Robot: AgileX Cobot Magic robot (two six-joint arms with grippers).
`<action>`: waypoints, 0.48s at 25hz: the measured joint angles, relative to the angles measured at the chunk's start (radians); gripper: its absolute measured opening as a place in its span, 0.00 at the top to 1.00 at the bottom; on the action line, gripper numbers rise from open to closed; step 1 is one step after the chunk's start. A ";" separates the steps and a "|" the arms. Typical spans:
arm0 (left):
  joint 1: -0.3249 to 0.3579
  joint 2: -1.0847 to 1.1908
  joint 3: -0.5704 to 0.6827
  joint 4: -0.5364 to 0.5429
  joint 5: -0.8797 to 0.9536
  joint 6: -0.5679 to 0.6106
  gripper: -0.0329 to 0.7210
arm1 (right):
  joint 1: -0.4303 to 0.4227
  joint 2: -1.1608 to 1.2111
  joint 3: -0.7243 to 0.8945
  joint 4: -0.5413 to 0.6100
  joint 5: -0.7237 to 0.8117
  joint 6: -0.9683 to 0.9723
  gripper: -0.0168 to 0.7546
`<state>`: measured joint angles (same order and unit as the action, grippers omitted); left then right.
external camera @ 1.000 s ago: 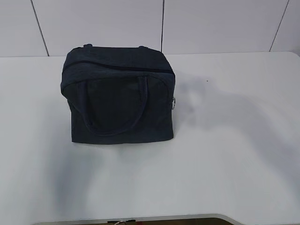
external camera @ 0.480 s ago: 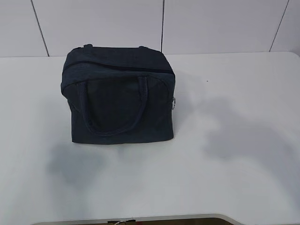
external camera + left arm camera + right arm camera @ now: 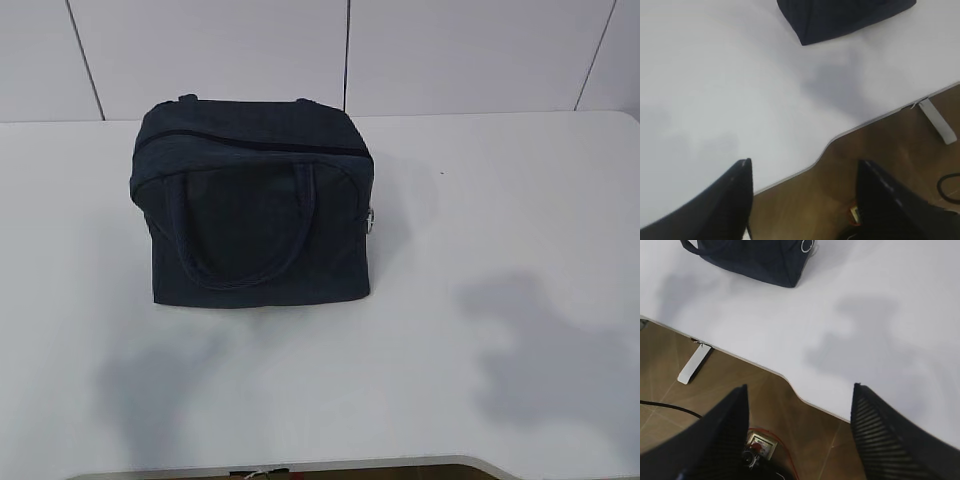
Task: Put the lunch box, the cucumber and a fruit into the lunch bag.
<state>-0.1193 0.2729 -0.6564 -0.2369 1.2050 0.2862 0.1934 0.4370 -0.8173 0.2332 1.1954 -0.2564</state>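
The dark navy lunch bag [image 3: 255, 205] stands on the white table [image 3: 480, 200], left of centre, its top zipper shut and a silver ring pull [image 3: 371, 221] at its right end. A corner of the lunch bag [image 3: 840, 17] shows at the top of the left wrist view, and the lunch bag [image 3: 755, 257] with its ring [image 3: 807, 246] at the top of the right wrist view. My left gripper [image 3: 802, 167] is open and empty over the table's front edge. My right gripper [image 3: 797, 395] is also open and empty there. The lunch box, cucumber and fruit are out of view. Neither arm appears in the exterior view.
The table's front edge has a curved cutout [image 3: 825, 150], with brown floor [image 3: 715, 380] below. A white table foot [image 3: 695, 362], a black cable [image 3: 947, 187] and a floor socket [image 3: 757, 445] lie down there. Arm shadows [image 3: 550, 350] fall on the near table surface.
The arm shadows on the table have slid toward the front edge, the right one toward the lower right. The bag has not moved.
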 joint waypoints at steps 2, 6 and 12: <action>0.000 -0.034 0.025 -0.023 -0.026 -0.004 0.34 | 0.000 -0.038 0.034 0.000 -0.010 0.000 0.32; 0.000 -0.119 0.060 -0.038 -0.059 -0.012 0.35 | 0.000 -0.114 0.099 0.000 -0.024 0.000 0.32; 0.000 -0.228 0.097 -0.043 -0.088 -0.042 0.35 | 0.000 -0.237 0.187 -0.001 -0.033 0.000 0.32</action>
<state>-0.1193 0.0445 -0.5590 -0.2803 1.1170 0.2446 0.1934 0.1999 -0.6304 0.2325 1.1623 -0.2564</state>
